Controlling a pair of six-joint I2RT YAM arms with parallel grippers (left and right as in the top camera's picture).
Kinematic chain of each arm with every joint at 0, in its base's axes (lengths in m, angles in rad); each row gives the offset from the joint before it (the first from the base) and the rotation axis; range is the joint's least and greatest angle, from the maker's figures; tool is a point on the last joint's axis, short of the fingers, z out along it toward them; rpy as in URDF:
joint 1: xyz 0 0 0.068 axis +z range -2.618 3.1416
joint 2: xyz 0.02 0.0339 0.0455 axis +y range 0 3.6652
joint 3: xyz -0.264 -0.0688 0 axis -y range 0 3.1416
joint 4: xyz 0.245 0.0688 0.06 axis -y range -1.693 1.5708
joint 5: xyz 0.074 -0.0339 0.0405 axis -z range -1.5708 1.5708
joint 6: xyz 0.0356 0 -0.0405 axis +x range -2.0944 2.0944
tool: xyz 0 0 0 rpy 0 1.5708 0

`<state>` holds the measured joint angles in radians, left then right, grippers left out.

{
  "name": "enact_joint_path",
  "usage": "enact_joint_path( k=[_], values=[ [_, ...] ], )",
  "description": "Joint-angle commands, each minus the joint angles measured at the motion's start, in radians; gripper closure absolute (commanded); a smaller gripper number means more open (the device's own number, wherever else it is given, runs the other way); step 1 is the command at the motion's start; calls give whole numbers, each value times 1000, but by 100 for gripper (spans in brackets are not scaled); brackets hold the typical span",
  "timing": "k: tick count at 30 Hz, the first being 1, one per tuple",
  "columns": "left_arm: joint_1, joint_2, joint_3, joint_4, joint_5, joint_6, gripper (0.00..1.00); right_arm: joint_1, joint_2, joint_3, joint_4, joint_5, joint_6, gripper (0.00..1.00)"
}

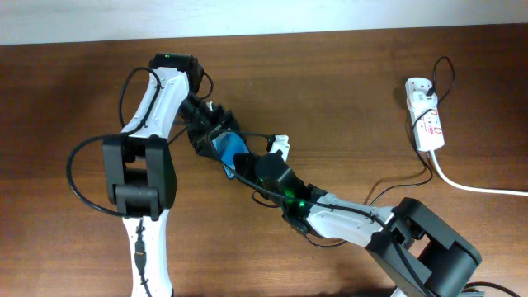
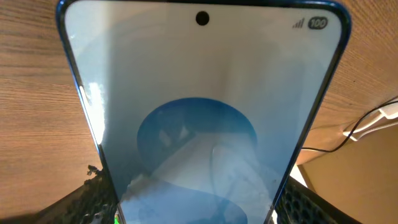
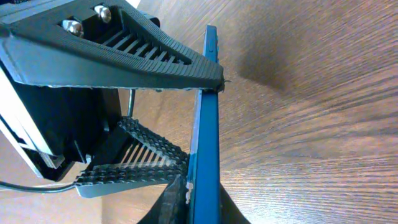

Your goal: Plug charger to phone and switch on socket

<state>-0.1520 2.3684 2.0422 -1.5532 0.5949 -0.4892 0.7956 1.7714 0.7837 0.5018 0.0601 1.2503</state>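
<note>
The phone (image 1: pixel 231 149), with a bright blue screen, is held off the table at mid-left. My left gripper (image 1: pixel 213 132) is shut on its sides. In the left wrist view the phone (image 2: pixel 199 93) fills the frame between my fingers (image 2: pixel 196 208). My right gripper (image 1: pixel 262 170) meets it from the right. In the right wrist view the phone (image 3: pixel 205 124) is edge-on and my right fingers (image 3: pixel 202 211) press both faces of its near end. The socket (image 1: pixel 426 121) lies at far right. The charger cable (image 1: pixel 404 178) runs from it toward the right arm; its tip is not clearly seen.
A thick white cord (image 1: pixel 478 188) leaves the socket toward the right edge. A small white piece (image 1: pixel 280 146) with a thin black lead just beyond the phone is part of my right gripper. Both arms crowd the table's middle.
</note>
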Motion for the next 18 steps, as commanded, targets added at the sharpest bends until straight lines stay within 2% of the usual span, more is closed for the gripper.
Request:
enact_joint_path(
  k=[1,2,3,4,6,8,9,11,14,16,18],
  values=[
    [-2,8,18,-1,30,13,35,9,5,20,10,-54,-11,90],
    [-2,8,18,0,30,13,27,8,5,20,10,-54,-11,92],
    [-1,8,18,0,30,21,9,4,5,20,7,-53,-11,92],
    [3,8,18,0,31,41,1,-13,5,20,2,-54,-11,93],
    [45,8,53,4,31,68,1,-59,4,20,-5,-65,-11,96],
    [119,7,174,-68,31,133,1,-118,-10,20,-5,-124,-12,96],
    [182,3,287,-136,35,221,1,-159,-29,20,-6,-176,-39,96],
    [288,-83,368,-135,75,338,1,-213,-74,20,-67,-224,-72,96],
    [446,-360,370,-135,98,510,1,-280,-233,20,-262,-237,-179,96],
    [463,-552,370,-135,97,594,1,-281,-380,20,-399,-224,-230,96],
    [463,-729,367,-132,60,734,1,-281,-550,20,-568,-169,-241,96]
  ],
)
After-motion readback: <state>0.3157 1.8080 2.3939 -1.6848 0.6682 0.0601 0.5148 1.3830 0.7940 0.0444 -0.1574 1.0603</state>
